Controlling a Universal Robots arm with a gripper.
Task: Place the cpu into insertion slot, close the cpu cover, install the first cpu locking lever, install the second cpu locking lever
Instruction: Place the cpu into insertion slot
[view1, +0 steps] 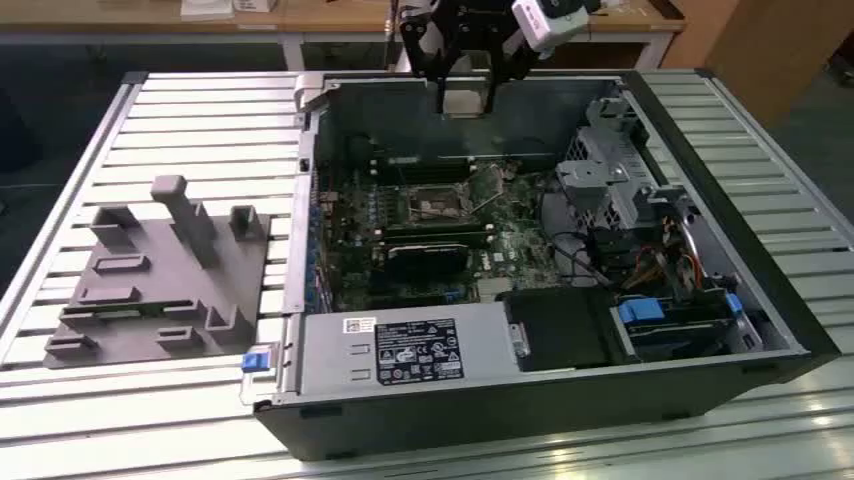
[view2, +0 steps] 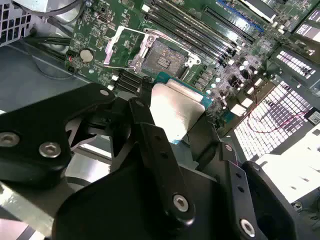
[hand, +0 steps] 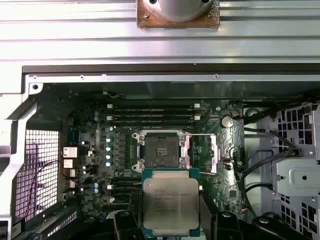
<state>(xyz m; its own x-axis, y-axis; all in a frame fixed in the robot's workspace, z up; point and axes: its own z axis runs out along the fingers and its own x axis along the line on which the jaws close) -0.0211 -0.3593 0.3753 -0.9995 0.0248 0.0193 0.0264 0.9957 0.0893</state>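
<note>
In the exterior view, an open computer case is seen lying on a metal table made of long slats. The gripper is held high over the back edge of the case, and the cpu is clamped between its black fingers, well above the board. The insertion slot is seen lower down on the green motherboard, open and bare. A grey plastic holder with pegs is set on the table at the exterior view's left, apart from the case. A power supply box is fitted in the near corner of the case. In the second wrist view, the cpu is seen gripped by two of its side edges between the fingers, with its pale metal face turned to the camera. The insertion slot is seen past it, bare, and the cpu cover is flipped open and laid back beside the slot. Long black memory slots are lined up on the other side of the slot. In the first wrist view, the cpu is held flat and square to the board, and the insertion slot is seen just beyond its edge, apart from it. The cpu cover is seen swung open to one side of the slot, so the slot is left uncovered
</note>
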